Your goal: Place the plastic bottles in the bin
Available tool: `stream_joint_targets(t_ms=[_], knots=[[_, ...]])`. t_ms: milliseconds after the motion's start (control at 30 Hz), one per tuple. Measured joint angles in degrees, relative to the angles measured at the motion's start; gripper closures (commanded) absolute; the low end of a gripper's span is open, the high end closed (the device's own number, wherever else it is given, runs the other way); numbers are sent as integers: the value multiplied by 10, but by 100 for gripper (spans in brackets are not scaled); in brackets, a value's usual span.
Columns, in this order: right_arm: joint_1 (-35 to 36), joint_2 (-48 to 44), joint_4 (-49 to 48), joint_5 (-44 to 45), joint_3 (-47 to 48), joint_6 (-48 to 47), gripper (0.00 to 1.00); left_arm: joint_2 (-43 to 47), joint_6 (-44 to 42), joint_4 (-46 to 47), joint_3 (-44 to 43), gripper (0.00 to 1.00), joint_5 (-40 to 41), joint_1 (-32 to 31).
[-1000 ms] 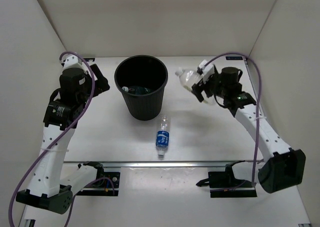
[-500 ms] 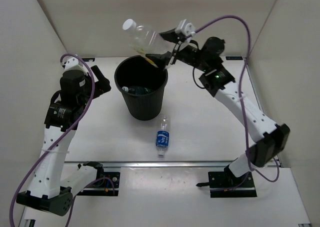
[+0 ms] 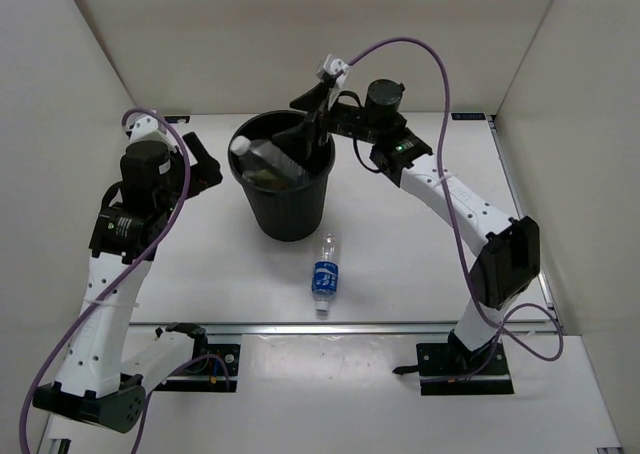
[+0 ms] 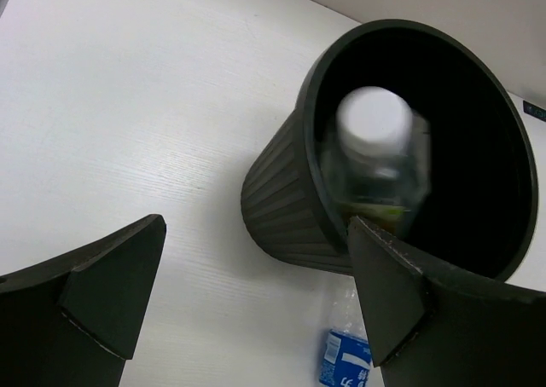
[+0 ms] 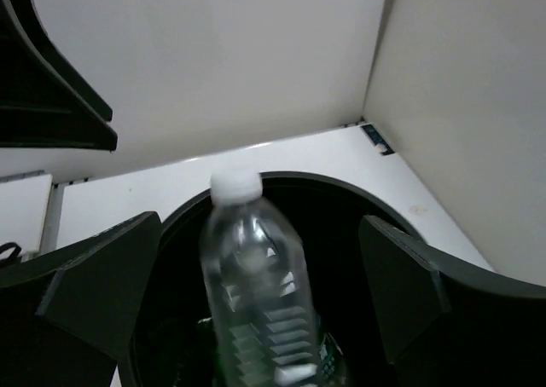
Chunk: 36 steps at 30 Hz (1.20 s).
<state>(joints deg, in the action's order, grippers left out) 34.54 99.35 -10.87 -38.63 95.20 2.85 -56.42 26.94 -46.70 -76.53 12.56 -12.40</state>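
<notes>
Now | left tool (image 4: 256, 225), right tool (image 5: 256, 297) agape, empty | bottle (image 5: 252, 285) blurred in bin (image 3: 285, 219) mouth, seemingly loose

Blurred, cropped and shadowed parts only.
Clear bottle (image 4: 375, 157) smeared in the bin (image 4: 277, 208) mouth from the left wrist, label print unreadable; base cropped by the bottom edge from the right wrist. Blue-labelled bottle (image 4: 345, 359) cut by the frame and partly behind a finger (image 4: 426, 319) of the left tool (image 4: 256, 293). Bin depths too dark to sort out.
</notes>
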Motion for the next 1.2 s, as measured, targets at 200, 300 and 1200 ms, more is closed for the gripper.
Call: stream_joint_targets(t_ms=[200, 300, 1200], knots=[[-24, -62, -7, 17, -20, 4, 1, -1, -10, 0, -5, 1, -16, -9], [-36, -99, 9, 48, -36, 1, 1, -7, -19, -1, -20, 1, -31, -37], [-183, -438, 163, 270, -416, 42, 1, -199, 143, 143, 254, 1, -110, -461]])
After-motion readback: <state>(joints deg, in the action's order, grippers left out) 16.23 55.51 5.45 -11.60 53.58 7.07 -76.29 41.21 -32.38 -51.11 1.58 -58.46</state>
